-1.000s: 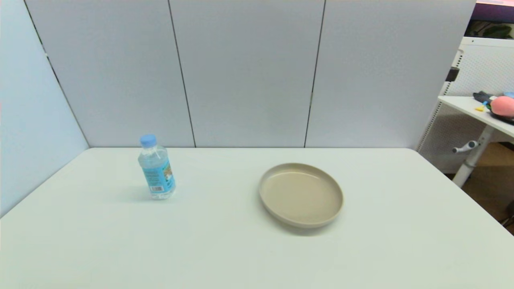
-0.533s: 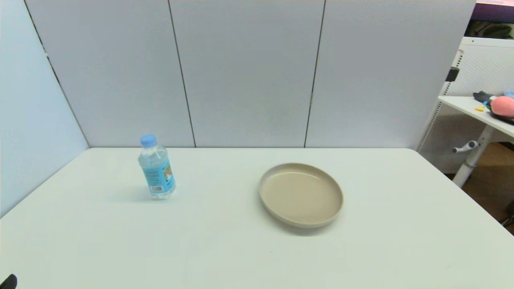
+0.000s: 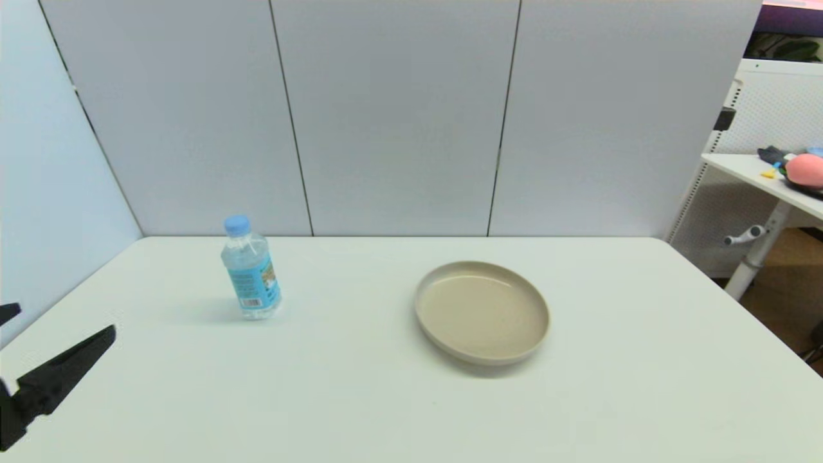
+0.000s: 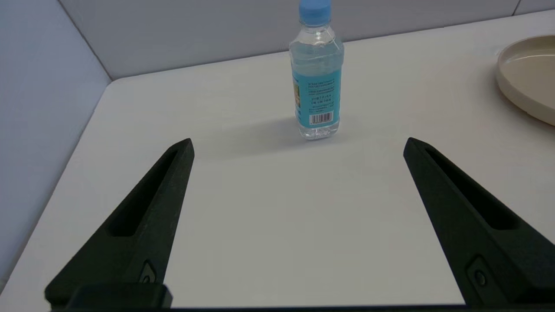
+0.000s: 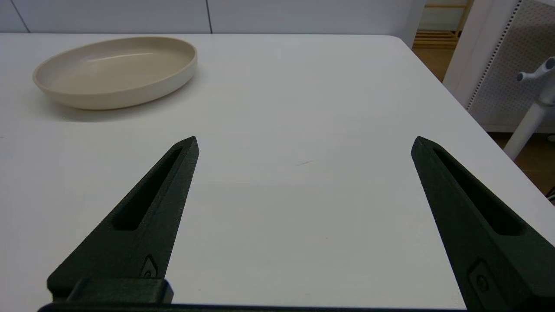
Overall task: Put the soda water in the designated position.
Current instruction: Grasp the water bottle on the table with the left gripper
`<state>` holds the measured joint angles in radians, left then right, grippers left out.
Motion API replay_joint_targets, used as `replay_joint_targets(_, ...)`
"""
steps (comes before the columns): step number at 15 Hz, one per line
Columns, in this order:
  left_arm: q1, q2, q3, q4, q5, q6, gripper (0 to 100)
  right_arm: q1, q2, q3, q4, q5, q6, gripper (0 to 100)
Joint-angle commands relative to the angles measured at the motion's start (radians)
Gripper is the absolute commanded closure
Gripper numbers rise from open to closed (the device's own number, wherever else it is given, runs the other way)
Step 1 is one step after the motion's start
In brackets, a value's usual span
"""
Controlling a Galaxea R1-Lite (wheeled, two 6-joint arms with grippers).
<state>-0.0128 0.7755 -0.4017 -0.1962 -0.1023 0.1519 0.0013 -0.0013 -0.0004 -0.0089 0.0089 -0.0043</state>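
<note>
The left end effector [image 4: 297, 145] is hovering low over the tabletop's [image 3: 360, 411] near left corner, its two black fingers [image 3: 67, 363] spread wide apart and holding nothing. The soda water [image 3: 250, 270] is standing upright ahead of it, toward the far side and slightly inward, well apart from the fingertips, its long axis vertical (barcode facing the robot). In the left wrist view the bottle is lying roughly on the midline of the gap. The beige plate [image 3: 482, 312], probably the designated position, is sitting further right. The right end effector [image 5: 303, 145], likewise spread and empty, is waiting near the plate; the left arm is judged nearer the bottle.
</note>
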Motion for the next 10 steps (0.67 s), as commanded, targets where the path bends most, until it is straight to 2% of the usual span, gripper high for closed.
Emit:
replay_joint_targets(1,-0.044,0.412,0.076,-0.373,-0.004,-0.002,0,0.000,0.001,-0.001,0.000,0.000,0.000,0)
replay_joint_targets(10,-0.069,0.818,0.136,-0.876,-0.005,-0.009,0,0.000,0.001,0.000,0.000,0.000,0.000,0)
